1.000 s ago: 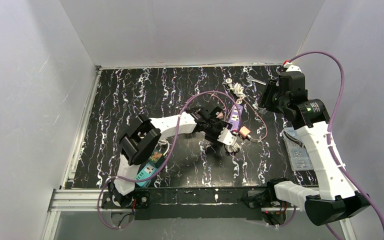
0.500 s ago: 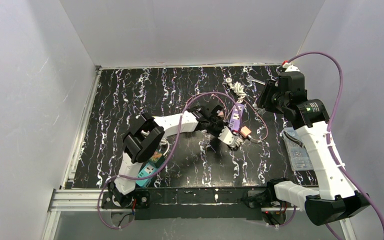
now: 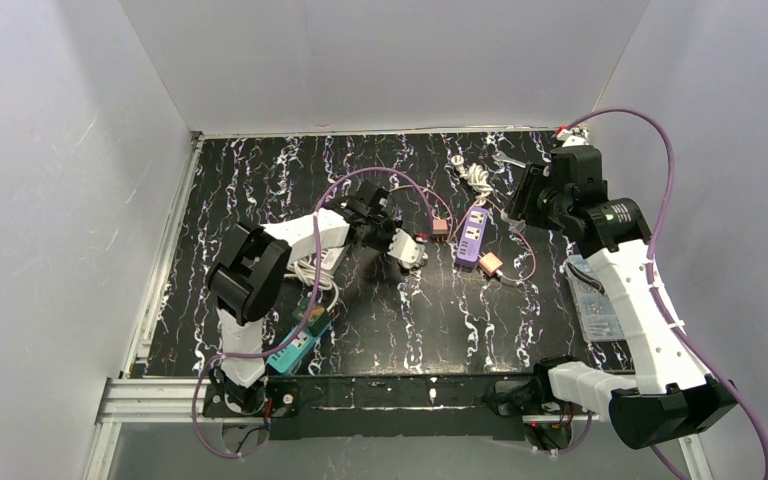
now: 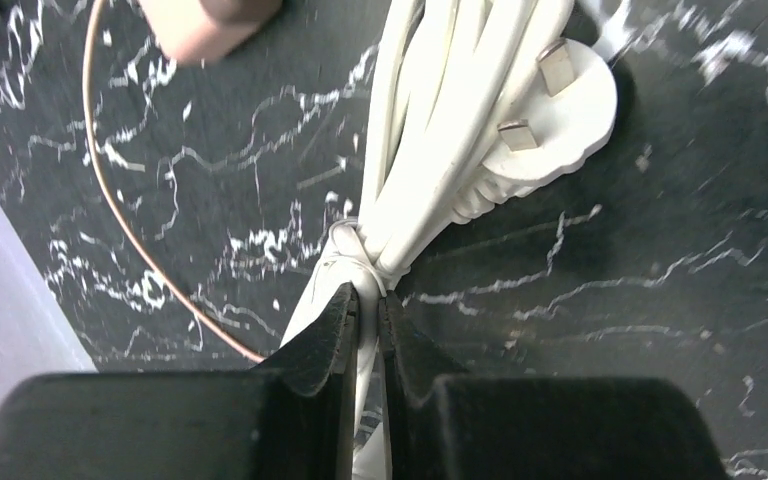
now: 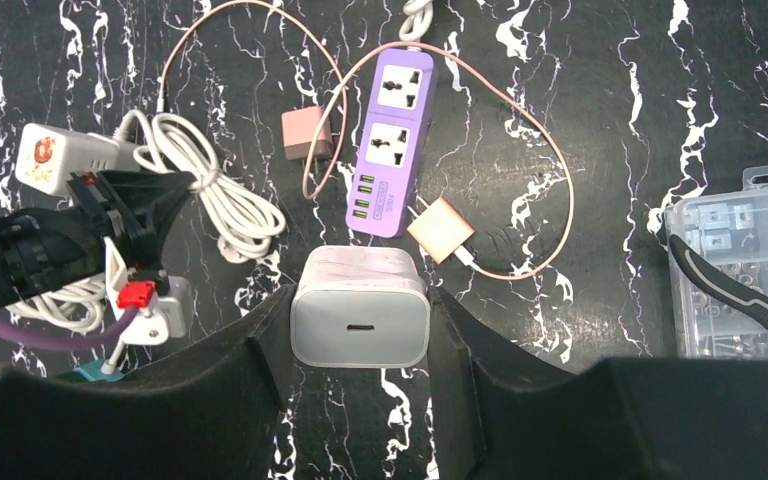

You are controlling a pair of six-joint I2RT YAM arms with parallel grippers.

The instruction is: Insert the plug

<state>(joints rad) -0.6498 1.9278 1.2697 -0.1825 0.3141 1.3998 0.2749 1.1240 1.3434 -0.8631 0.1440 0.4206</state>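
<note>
Left tool is squeezed tight on the tied neck of a bundled white cord. The cord's round plug lies prongs-up on the black marble counter. Right tool is clamping a white USB charger, up off to the side of the purple power strip and not touching it.

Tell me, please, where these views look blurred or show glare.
Left wrist: the pink adapter at the top edge is blurred, the white plug sharp. Right wrist: crisp, with highlights on the clear plastic box. Top external: evenly lit and sharp.
</note>
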